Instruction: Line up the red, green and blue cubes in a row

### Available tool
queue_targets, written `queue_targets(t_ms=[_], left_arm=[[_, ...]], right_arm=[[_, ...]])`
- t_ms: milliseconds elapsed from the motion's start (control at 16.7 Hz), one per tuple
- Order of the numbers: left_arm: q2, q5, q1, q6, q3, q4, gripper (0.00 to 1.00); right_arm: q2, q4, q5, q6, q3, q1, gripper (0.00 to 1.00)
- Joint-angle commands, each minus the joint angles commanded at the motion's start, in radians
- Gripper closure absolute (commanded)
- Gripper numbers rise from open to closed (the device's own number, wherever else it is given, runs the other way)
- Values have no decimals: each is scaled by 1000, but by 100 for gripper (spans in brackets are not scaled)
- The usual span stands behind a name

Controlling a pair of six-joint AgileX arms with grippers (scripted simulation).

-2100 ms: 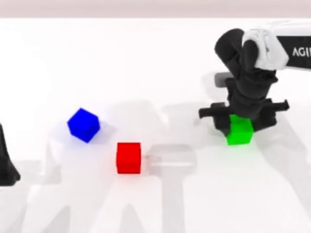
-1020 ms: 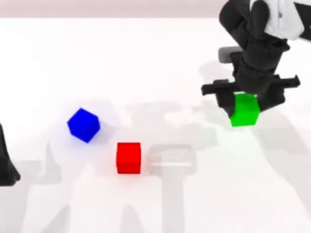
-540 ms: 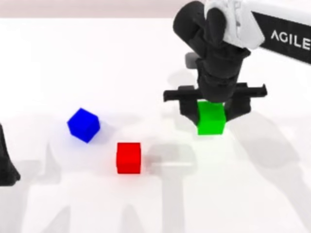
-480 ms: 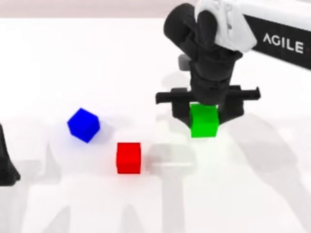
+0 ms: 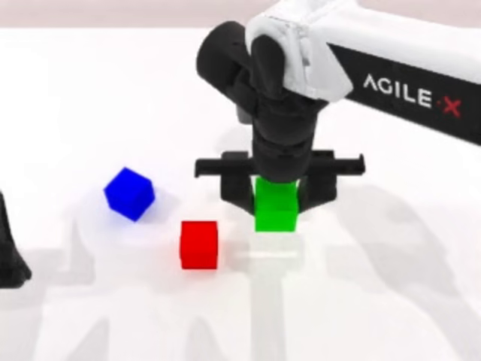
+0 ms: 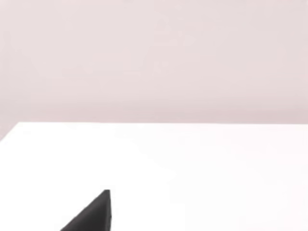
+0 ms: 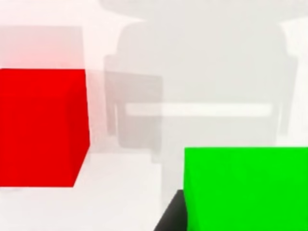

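My right gripper [image 5: 276, 201] is shut on the green cube [image 5: 276, 205] and holds it above the table near the middle, just right of the red cube [image 5: 199, 244]. In the right wrist view the green cube [image 7: 248, 187] fills the corner between my fingers, one dark fingertip [image 7: 172, 216] against its side, and the red cube [image 7: 41, 127] rests on the table beyond it. The blue cube [image 5: 129, 193] lies turned at an angle, to the left of the red one and a little farther back. My left arm [image 5: 10, 259] is parked at the table's left edge.
The white table [image 5: 391, 301] carries only the three cubes. The left wrist view shows bare table, a pale wall and one dark fingertip [image 6: 91, 214].
My right gripper lifted the green cube from the right side of the table and carried it left and slightly toward the front, close to the red cube. Red and blue cubes have not moved.
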Motion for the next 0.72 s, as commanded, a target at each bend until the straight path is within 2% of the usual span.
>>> queue_targets(t_ms=[240, 720], left_arm=[[0, 0, 0, 0, 0, 0, 0], [0, 0, 0, 0, 0, 0, 0]], right_arm=[[-1, 19, -1, 1, -15, -4, 100], [54, 239, 0, 2, -184, 2, 100]])
